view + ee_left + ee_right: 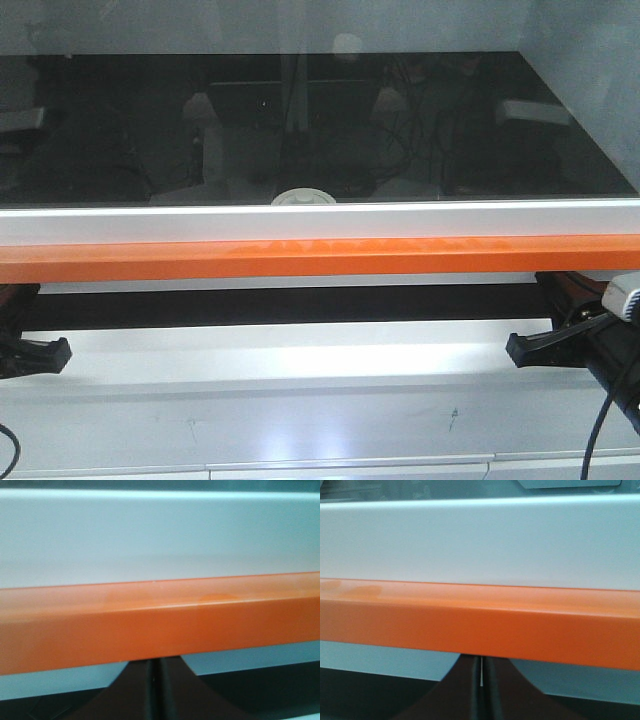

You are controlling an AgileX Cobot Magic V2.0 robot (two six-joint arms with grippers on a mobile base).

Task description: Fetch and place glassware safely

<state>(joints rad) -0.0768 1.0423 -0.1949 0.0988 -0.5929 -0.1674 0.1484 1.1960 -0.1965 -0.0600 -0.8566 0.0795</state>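
Note:
Only the cream-white round lid of the glass jar (302,197) shows, peeking over the white panel above the orange beam; its glass body is hidden. My left gripper (50,352) is low at the left, under the orange beam (320,258). My right gripper (522,347) is low at the right, also under the beam. Both are far below and to the sides of the jar. In the left wrist view the gripper (155,666) is shut and empty. In the right wrist view the gripper (481,664) is shut and empty, with a hairline gap.
The orange beam (160,625) and the white panel (160,535) above it fill both wrist views close ahead; the beam also spans the right wrist view (480,625). A lower white shelf (300,360) lies beneath the beam. A cable (600,430) hangs at the right.

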